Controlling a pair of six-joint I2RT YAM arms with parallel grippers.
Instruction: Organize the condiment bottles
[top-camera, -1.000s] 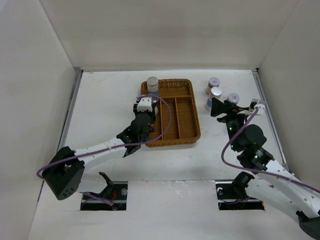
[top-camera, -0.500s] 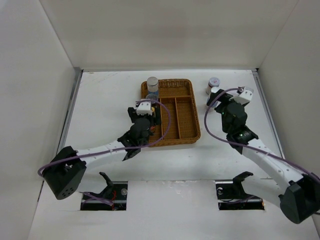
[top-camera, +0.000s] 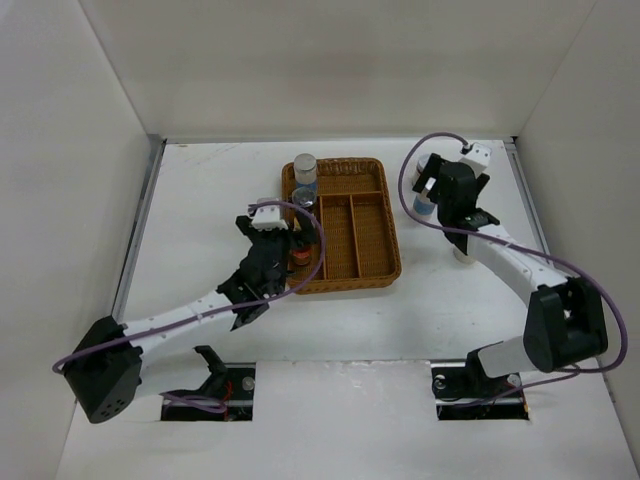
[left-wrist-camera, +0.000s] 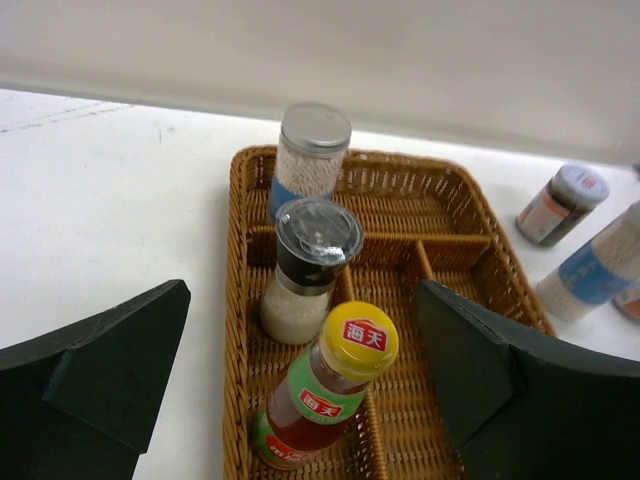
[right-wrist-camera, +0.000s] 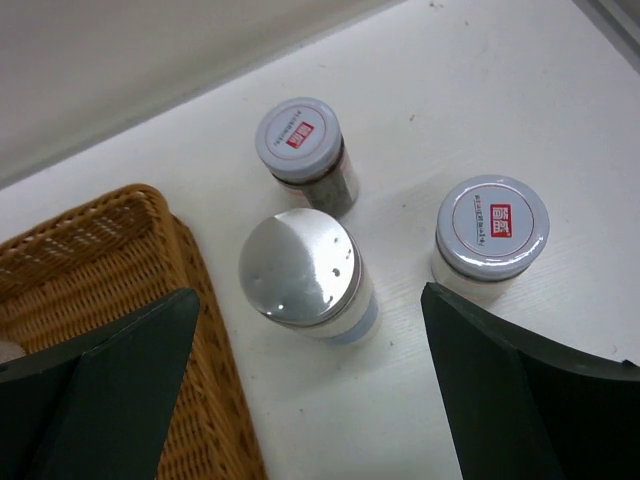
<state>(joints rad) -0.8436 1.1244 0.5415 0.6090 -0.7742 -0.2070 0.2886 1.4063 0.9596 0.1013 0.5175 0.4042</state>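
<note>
Three condiment bottles stand in the left column of the wicker tray (left-wrist-camera: 455, 205): a silver-capped shaker (left-wrist-camera: 313, 150) at the far end, a black-capped white bottle (left-wrist-camera: 312, 262), and a red sauce bottle with a yellow cap (left-wrist-camera: 328, 392) nearest. My left gripper (left-wrist-camera: 303, 335) is open, one finger on each side of the sauce bottle, not touching it. To the right of the tray, my right gripper (right-wrist-camera: 310, 300) hangs open above a silver-capped shaker (right-wrist-camera: 300, 272). A white-capped dark jar (right-wrist-camera: 302, 148) and a white-capped pale jar (right-wrist-camera: 490, 232) stand close by it.
The tray (top-camera: 365, 235) sits mid-table, its middle and right compartments holding nothing. Its right rim (right-wrist-camera: 195, 300) lies a short way left of the silver-capped shaker. White walls enclose the table on three sides. The right arm's cable (top-camera: 410, 170) loops above the bottles.
My left gripper has opened and let go of the red sauce bottle in the tray. My right arm came down over the bottles beside the tray and opened fully.
</note>
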